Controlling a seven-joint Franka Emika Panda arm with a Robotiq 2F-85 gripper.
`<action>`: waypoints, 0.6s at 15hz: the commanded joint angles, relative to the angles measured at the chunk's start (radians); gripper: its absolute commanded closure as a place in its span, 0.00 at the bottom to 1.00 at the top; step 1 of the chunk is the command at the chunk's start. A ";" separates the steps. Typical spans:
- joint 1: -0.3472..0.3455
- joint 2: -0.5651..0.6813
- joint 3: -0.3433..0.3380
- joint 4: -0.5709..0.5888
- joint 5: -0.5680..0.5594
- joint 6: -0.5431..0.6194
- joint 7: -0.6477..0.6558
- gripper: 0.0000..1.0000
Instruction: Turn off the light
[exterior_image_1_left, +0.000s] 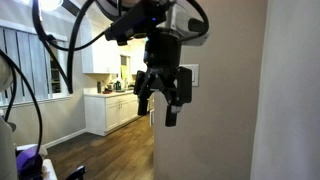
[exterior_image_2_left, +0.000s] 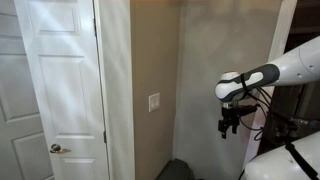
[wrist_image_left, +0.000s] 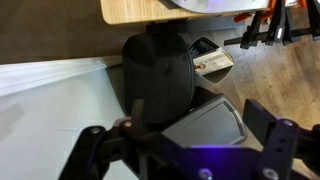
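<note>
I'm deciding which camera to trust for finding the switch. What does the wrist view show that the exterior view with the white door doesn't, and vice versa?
Only the wrist view: the wood floor and a light wooden tabletop edge.
Only the exterior view: the white door, the wall switch plate and the white arm.
Both: the gripper, open and apart from the switch plate. The black rounded object may be the dark shape at the exterior view's bottom edge.
</note>
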 joint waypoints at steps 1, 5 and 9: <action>-0.008 0.001 0.008 0.001 0.005 -0.002 -0.004 0.00; -0.008 0.001 0.008 0.001 0.005 -0.002 -0.004 0.00; 0.011 0.026 0.023 0.029 0.003 0.002 -0.008 0.26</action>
